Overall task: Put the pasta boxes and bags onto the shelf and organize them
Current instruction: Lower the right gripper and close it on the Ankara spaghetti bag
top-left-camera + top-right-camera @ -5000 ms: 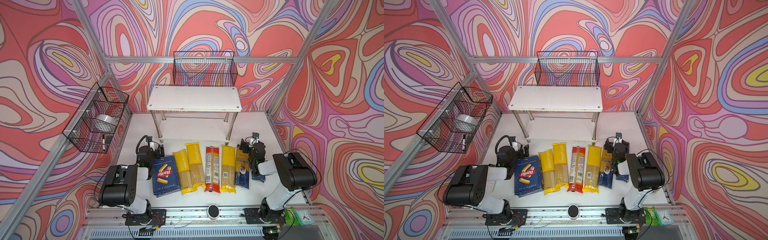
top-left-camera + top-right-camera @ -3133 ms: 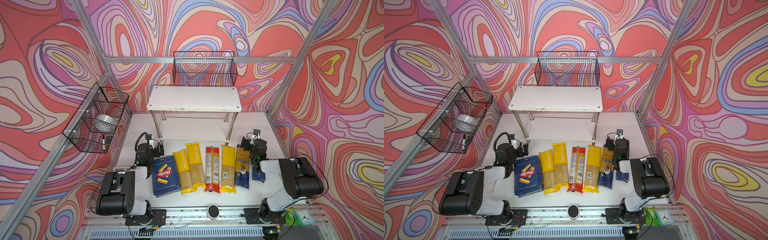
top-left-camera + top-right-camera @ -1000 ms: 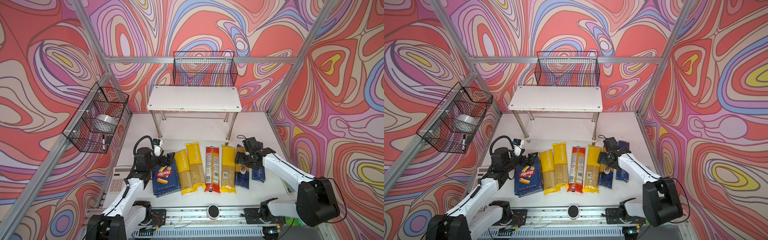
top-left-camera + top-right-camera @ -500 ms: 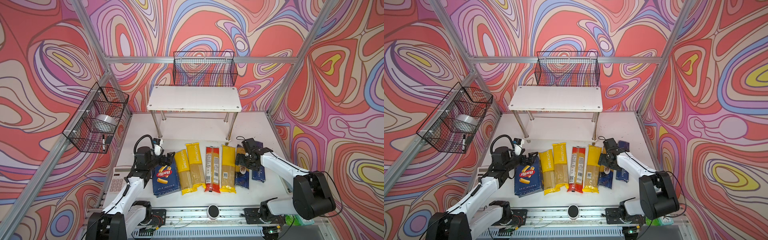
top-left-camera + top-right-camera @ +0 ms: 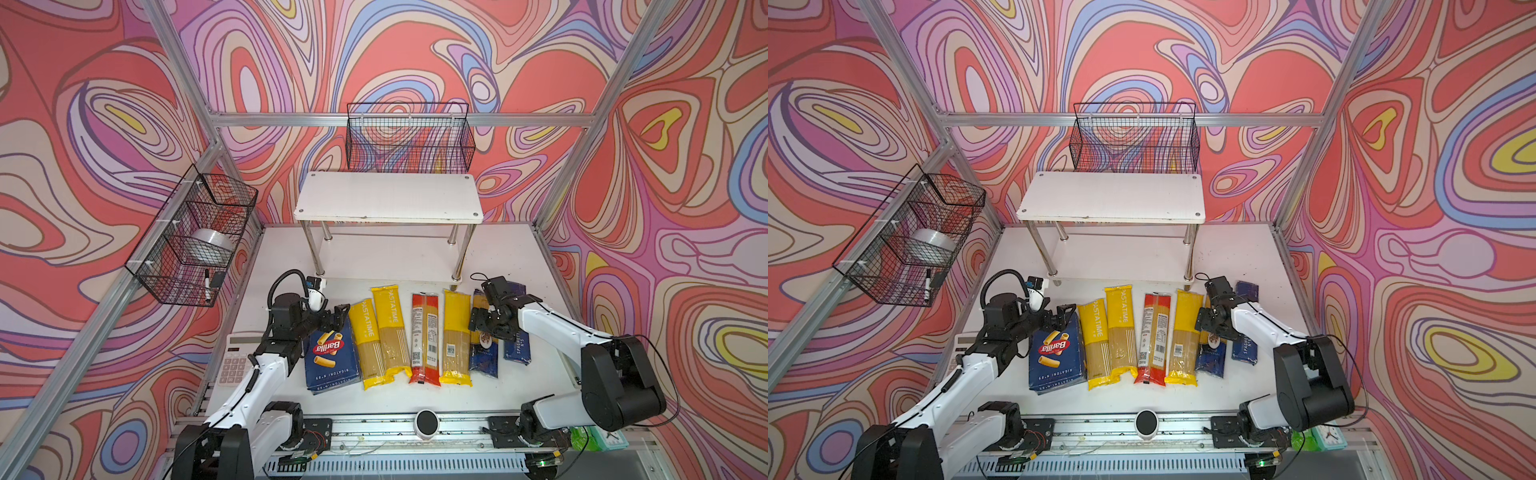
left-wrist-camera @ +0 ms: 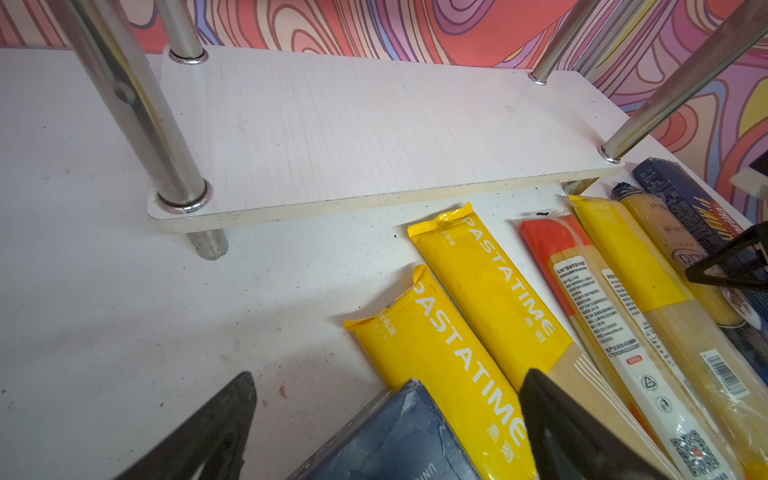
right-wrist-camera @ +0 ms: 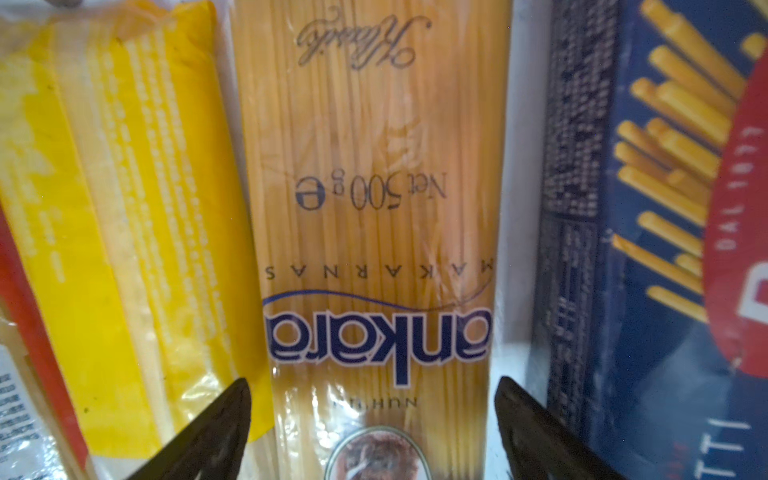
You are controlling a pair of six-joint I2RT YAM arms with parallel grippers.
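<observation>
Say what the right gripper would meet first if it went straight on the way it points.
Most likely the gold bag: the right gripper points down at it, open jaws astride its width. How near it is, the views do not settle.

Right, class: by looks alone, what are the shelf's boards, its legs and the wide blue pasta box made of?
Shelf boards: probably white laminated board, matte with faint grain and a paler cut edge. Legs: polished metal, mirror-like reflections. Wide blue pasta box: likely printed cardboard, flat faces and crisp edges.
</observation>
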